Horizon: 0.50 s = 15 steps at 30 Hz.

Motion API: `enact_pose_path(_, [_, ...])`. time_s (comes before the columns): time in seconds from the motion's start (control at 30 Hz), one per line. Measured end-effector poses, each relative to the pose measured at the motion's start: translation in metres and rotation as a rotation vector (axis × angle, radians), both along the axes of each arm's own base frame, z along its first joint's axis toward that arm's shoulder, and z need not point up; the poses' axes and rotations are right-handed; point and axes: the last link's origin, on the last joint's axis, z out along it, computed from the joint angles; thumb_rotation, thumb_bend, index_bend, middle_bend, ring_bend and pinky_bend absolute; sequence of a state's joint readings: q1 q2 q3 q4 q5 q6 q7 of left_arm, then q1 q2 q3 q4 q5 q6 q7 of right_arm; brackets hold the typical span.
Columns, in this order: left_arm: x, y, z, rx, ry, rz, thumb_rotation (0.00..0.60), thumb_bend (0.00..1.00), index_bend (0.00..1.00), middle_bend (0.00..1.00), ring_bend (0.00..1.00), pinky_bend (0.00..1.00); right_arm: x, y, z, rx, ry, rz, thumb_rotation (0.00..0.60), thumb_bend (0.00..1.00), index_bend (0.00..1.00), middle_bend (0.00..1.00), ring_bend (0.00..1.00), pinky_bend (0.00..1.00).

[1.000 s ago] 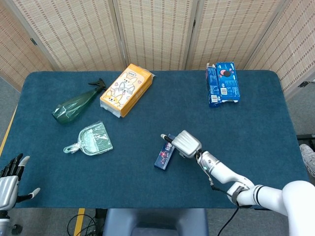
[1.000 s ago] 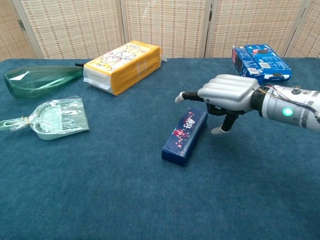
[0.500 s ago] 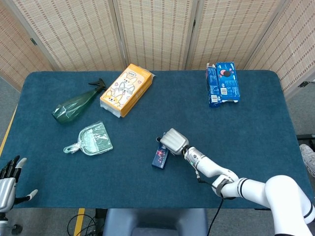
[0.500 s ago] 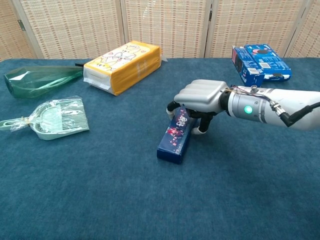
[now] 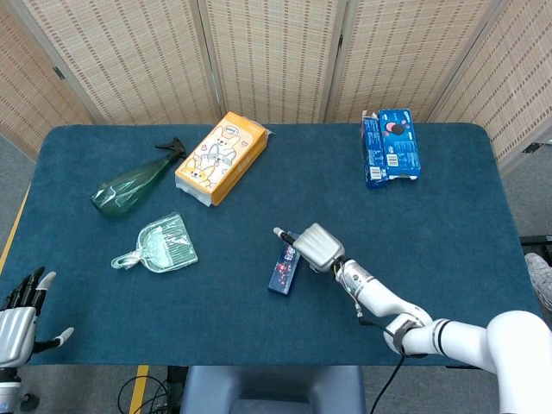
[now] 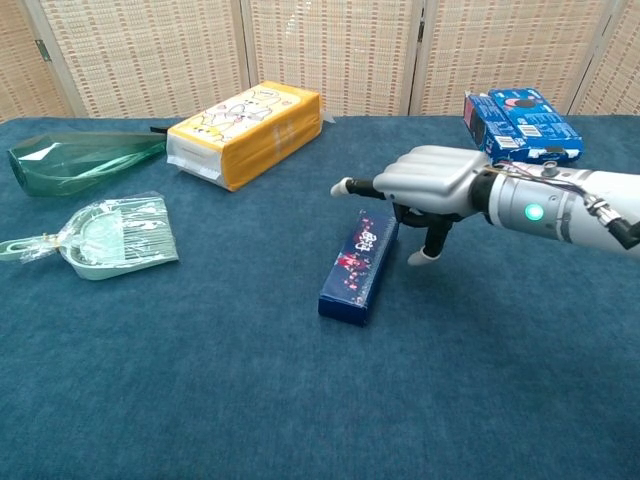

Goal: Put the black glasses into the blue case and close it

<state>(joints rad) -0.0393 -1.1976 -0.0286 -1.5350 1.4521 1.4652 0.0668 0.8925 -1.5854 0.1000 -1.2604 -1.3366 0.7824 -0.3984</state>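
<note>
Left hand (image 5: 19,312) sits at near-left table corner, off the cloth – fingers spread, holding nothing. Long dark-blue floral-print case (image 6: 360,265) lies closed mid-table. Right hand (image 6: 425,185) hovers just over its far end – fingers apart, empty. Further left: pale-green plastic dustpan in clear wrap (image 6: 115,236). Black glasses aren't visible.

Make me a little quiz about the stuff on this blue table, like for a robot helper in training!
1. True or false: the right hand grips the blue case.
2. Which lies nearest the green spray bottle? A) cookie box B) yellow tissue pack C) blue case
3. Fill in: the mint dustpan set is wrapped in clear ____.

Key: 1 false, it hovers above one end; 2 B; 3 plastic.
</note>
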Motion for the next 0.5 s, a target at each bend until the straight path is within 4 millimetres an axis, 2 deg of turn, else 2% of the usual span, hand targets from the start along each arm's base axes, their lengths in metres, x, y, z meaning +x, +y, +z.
enact_pose_path(0.17, [0.001,0.003,-0.003,0.011,-0.003,-0.013,0.600,0.17,0.00,0.00,0.00,0.17,-0.019,0.008,0.033,-0.108,-0.048,-0.039,0.600,0.29,0.00,0.86,1.00,1.00])
enact_pose_path(0.27, [0.002,0.006,-0.004,0.026,-0.005,-0.023,0.600,0.17,0.00,0.00,0.00,0.17,-0.038,0.018,0.060,-0.198,-0.086,-0.081,0.600,0.33,0.00,0.81,0.96,0.98])
enact_pose_path(0.37, [0.003,0.009,-0.004,0.038,-0.002,-0.028,0.600,0.17,0.00,0.00,0.00,0.17,-0.062,0.035,0.090,-0.298,-0.115,-0.141,0.600,0.35,0.00,0.70,0.83,0.88])
enact_pose_path(0.5, [0.005,0.013,-0.006,0.043,0.000,-0.032,0.600,0.17,0.00,0.00,0.00,0.17,-0.098,0.068,0.127,-0.427,-0.132,-0.237,0.600,0.35,0.00,0.50,0.55,0.66])
